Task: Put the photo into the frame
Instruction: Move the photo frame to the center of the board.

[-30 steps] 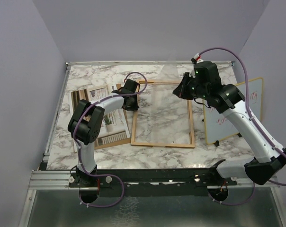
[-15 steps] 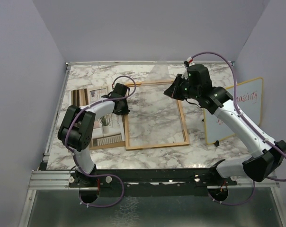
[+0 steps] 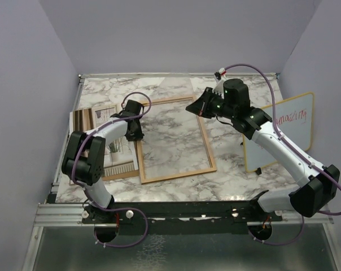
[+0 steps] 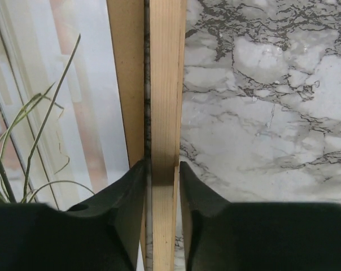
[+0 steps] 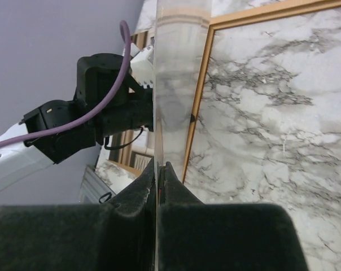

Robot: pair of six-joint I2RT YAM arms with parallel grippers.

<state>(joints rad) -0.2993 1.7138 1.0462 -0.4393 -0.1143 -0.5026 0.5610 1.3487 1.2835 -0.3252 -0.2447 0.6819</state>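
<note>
The left jaws are closed narrowly on the left rail of the frame [image 4: 164, 84], which lies in the middle of the desk [image 3: 232, 175]; the photo [image 4: 57, 113] lies just beside that rail, at 9 o'clock. The right jaws are pinched fully on a clear pane [image 5: 179, 62], at 1 o'clock. The rail could ride over the photo and crease it, or the thin pane could slip out.
</note>
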